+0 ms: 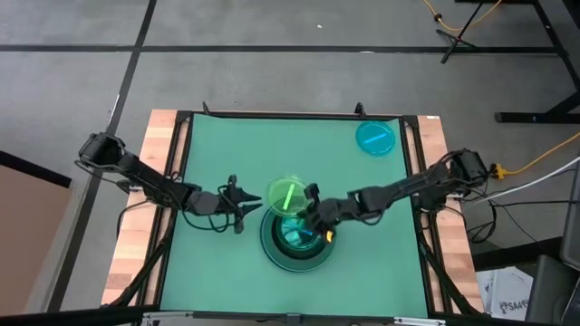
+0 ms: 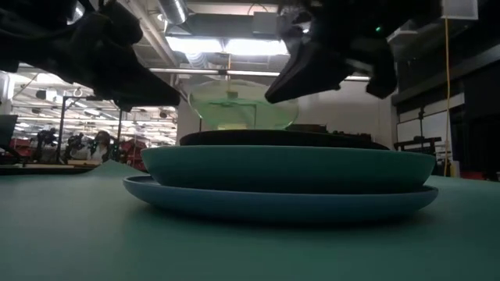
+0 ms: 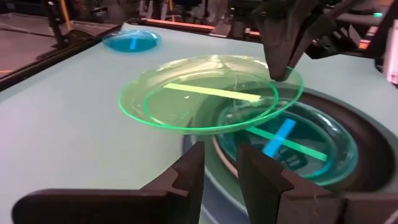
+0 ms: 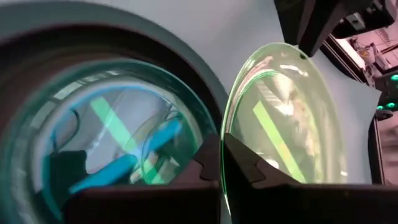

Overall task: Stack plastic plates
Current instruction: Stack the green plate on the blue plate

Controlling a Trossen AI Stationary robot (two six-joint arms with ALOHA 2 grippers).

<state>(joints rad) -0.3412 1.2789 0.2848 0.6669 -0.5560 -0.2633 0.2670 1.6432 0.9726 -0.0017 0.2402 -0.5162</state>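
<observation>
A small translucent lime-green plate [image 1: 286, 194] hangs in the air over the far edge of the stack [image 1: 292, 240], held by my right gripper [image 1: 311, 203]. In the low view the stack shows a large blue plate [image 2: 281, 201] on the table, a dark-green one [image 2: 289, 167] on it and a black one [image 2: 281, 138] above. A translucent plate with a blue stripe [image 3: 287, 142] lies on top. My left gripper [image 3: 221, 169] is slightly open, holds nothing and hovers just left of the stack. A cyan plate [image 1: 375, 138] lies flat near the far right corner. My right gripper is shut on the lime-green plate's rim [image 4: 225, 127], on the side toward the table's right edge, pinched between its two fingers [image 3: 278, 59]. The fingers slant down from above and from the right. The plate is lifted clear, nearly level with a slight tilt, above the stack.
The green mat [image 1: 217, 154] lies within a black frame and wooden borders [image 1: 145, 181]. The second cyan plate [image 3: 132, 41] sits far from the stack. Bare mat shows to the left, far side and right of the stack. The room behind shows in the low view.
</observation>
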